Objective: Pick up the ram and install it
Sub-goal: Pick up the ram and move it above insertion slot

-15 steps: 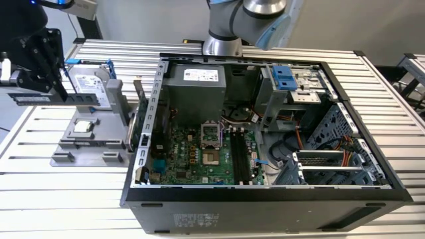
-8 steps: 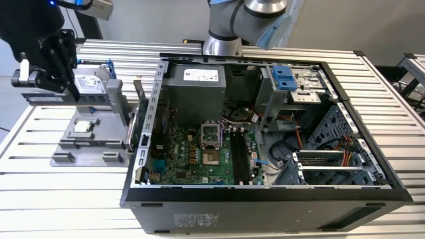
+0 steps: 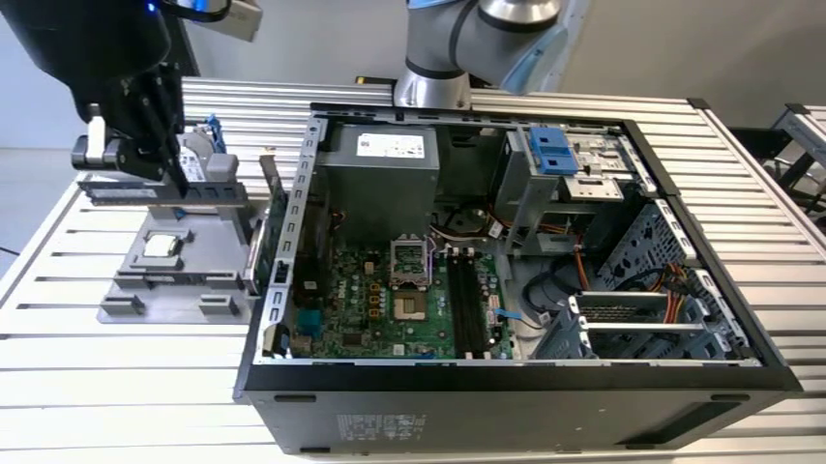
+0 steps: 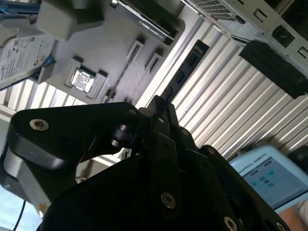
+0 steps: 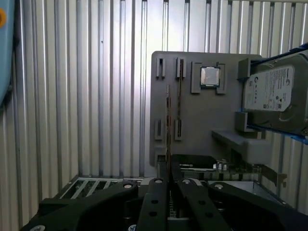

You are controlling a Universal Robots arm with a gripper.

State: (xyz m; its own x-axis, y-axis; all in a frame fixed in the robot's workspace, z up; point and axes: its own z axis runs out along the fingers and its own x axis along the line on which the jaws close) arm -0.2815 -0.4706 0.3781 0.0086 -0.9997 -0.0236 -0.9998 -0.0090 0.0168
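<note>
Ram [image 5: 167, 115] is pinched edge-on in the gripper [image 5: 168, 166], fingers [image 5: 158, 192] narrowed right onto it, and it's held over the slotted end of the gray holder [image 5: 207, 115], by the table [image 3: 52, 242] edge at the exterior view's left.

A slatted metal worktop [image 3: 77, 406] carries an open black desktop computer case [image 3: 516, 387] toward the exterior view's right. A grey moulded fixture tray [image 3: 142, 290] sits just beside it, on the left. A square silver processor chip [image 3: 161, 246] sits on the tray, with a silver hard drive [image 5: 272, 94] behind it. The black tool [image 5: 168, 168] hangs above the tray, clamped on the ram [image 5: 167, 120], a long thin circuit-board stick.
</note>
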